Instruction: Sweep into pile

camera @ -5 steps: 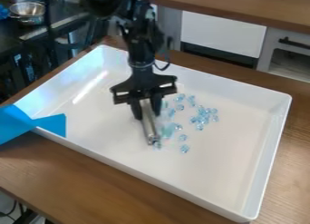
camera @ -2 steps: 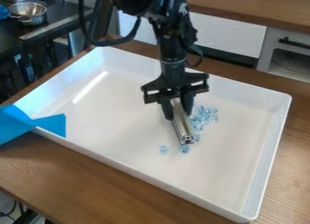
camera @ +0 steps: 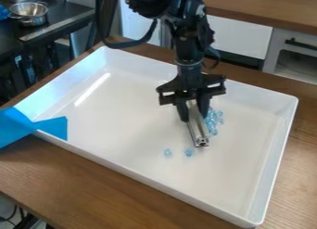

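We see the black gripper (camera: 194, 110) hanging over the middle of the white tray (camera: 136, 170), its two fingers pinching a metal bar (camera: 197, 126) that slants down toward the tray's floor. Just beside the bar, to its right as we look, a cluster of clear blue beads (camera: 214, 119) lies on the tray's floor. Two loose bits, one (camera: 167, 152) farther left and one (camera: 189, 152) near the bar's lower end, lie apart on the tray's floor. Blue material (camera: 31, 126) overlaps the tray's left corner.
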`<move>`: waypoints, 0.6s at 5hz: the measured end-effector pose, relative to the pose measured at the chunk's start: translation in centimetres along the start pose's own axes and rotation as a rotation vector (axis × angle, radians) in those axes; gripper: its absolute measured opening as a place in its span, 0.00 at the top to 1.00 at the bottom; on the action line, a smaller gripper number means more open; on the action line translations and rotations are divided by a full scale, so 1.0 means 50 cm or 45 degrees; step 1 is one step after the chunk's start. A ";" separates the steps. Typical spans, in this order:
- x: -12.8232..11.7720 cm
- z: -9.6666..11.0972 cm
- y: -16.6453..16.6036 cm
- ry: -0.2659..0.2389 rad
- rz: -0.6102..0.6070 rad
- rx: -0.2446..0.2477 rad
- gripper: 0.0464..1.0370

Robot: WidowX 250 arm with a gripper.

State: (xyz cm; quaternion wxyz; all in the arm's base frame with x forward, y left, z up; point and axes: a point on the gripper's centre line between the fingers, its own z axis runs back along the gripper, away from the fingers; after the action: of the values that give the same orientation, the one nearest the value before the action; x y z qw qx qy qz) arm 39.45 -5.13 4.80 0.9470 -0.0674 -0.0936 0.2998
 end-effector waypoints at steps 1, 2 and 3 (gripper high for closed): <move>-0.003 -0.005 -0.019 -0.004 -0.014 -0.008 0.67; -0.015 -0.006 -0.046 0.011 -0.024 -0.019 0.67; -0.041 -0.009 -0.080 0.045 -0.042 -0.034 0.67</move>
State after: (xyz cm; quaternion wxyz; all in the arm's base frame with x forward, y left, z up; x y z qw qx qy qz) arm 40.11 -9.61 4.83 0.9524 -0.0836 -0.0818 0.2815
